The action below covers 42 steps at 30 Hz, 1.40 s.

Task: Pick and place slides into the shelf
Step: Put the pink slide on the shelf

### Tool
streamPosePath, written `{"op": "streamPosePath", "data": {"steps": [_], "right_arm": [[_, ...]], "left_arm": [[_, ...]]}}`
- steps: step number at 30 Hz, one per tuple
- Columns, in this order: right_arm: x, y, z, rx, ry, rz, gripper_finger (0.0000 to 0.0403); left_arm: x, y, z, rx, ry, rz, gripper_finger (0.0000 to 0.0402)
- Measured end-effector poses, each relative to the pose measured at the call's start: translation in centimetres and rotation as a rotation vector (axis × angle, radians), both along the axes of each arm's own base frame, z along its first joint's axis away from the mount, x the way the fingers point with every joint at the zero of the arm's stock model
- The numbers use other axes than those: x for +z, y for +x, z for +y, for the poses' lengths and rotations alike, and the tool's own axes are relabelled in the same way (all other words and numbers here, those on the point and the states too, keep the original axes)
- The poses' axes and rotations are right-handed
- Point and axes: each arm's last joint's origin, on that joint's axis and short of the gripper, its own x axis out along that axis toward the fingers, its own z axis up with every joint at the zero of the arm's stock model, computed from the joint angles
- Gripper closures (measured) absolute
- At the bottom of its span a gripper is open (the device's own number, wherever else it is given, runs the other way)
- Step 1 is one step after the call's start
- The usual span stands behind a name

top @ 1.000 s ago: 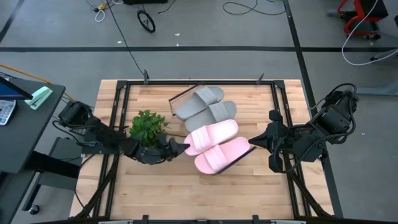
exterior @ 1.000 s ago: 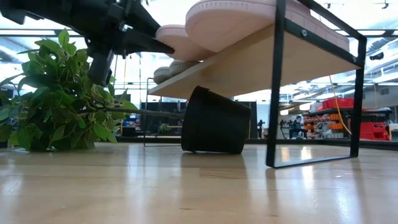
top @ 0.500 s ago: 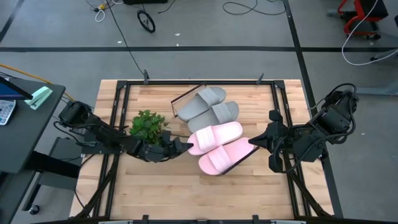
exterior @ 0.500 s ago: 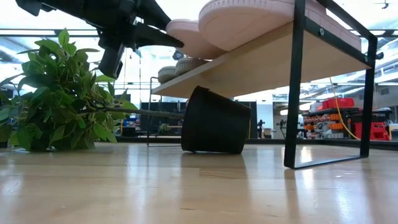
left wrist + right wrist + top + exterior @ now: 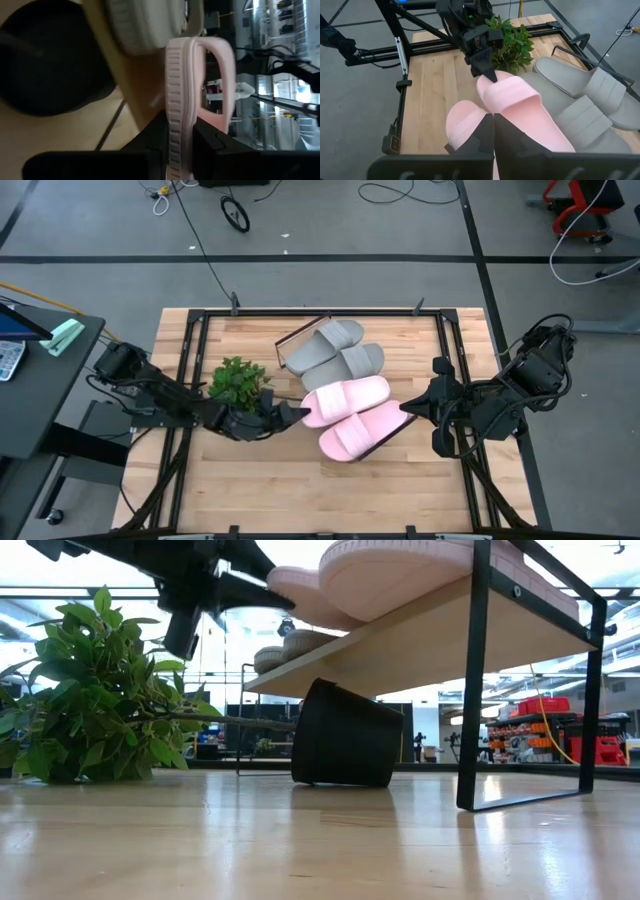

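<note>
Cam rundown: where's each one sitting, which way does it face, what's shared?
High: overhead, straight down; both arms, table, four slides on the shelf.
Low: tabletop height, level; tipped black pot, plant, shelf from beneath, left arm overhead.
Left wrist: left gripper astride a pink slide's edge.
Right wrist: right gripper, shut, facing the left gripper.
Shared: pink slides show in all four.

Light-wood shelf board (image 5: 393, 423) mostly hidden under the four slides in high view. Black plant pot (image 5: 345, 735) hidden by the shelf and slides from above. Left tool (image 5: 180, 132): fingers cut off by frame edge, pink slide's toe (image 5: 176, 150) between them, contact unclear. Right tool (image 5: 493, 137) tips clear.
</note>
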Motion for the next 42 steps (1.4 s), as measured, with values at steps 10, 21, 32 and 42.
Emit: {"op": "streamPosePath", "data": {"steps": [10,21,32,42], "right_arm": [[0.0,0.0,0.0,0.001,-0.003,0.002,0.0400],[0.0,0.0,0.0,0.001,-0.003,0.002,0.0400],[0.0,0.0,0.0,-0.001,0.000,0.003,0.0400],[0.0,0.0,0.0,-0.003,0.003,0.002,0.0400]], "left_arm": [[1.5,1.0,0.1,-0.018,0.049,0.062,0.0354],[1.0,1.1,0.1,-0.052,-0.024,0.123,0.0352],[0.8,1.4,1.4,-0.023,0.029,0.188,0.0356],[2.6,2.5,1.7,-0.120,0.022,0.175,0.0351]]}}
